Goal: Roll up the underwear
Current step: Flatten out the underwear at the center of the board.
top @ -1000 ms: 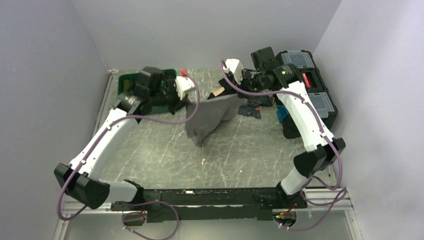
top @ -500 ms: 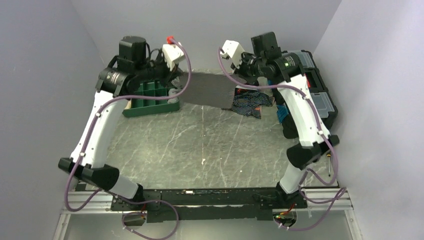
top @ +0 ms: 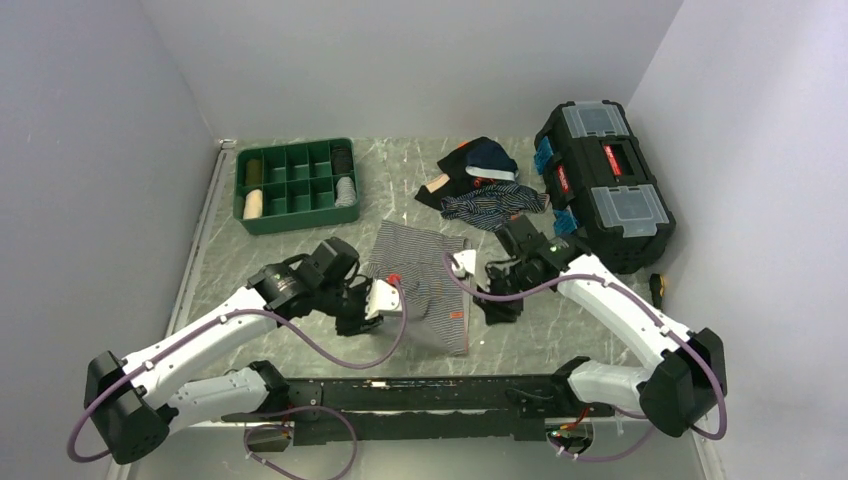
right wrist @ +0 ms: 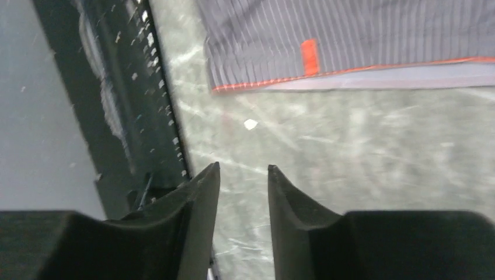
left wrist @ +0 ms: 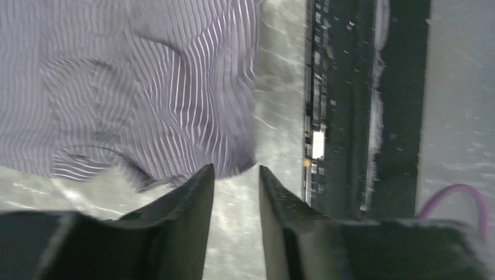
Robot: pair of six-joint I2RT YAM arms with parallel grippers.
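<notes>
- I see the underwear [top: 425,285] spread flat on the grey marbled desk [top: 300,245] between both hands: thin pale cloth, fine dark pinstripes, soft ripples.
- Its band shows orange-red trim [right wrist: 350,71] and a small orange tab [right wrist: 309,56].
- Left hand [left wrist: 235,169]: fingers slightly parted, gripping nothing, tips at the cloth's edge.
- Right hand [right wrist: 243,168]: fingers slightly parted, empty, over bare desk.

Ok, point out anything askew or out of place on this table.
The pale pinstriped cloth boxer shorts lie flat on the marbled table but slanted to its near edge, with rumpled folds along one side. Beyond them, dark garments sit in a loose heap beside the black plastic toolbox. Nothing looks spilled or damaged.
</notes>
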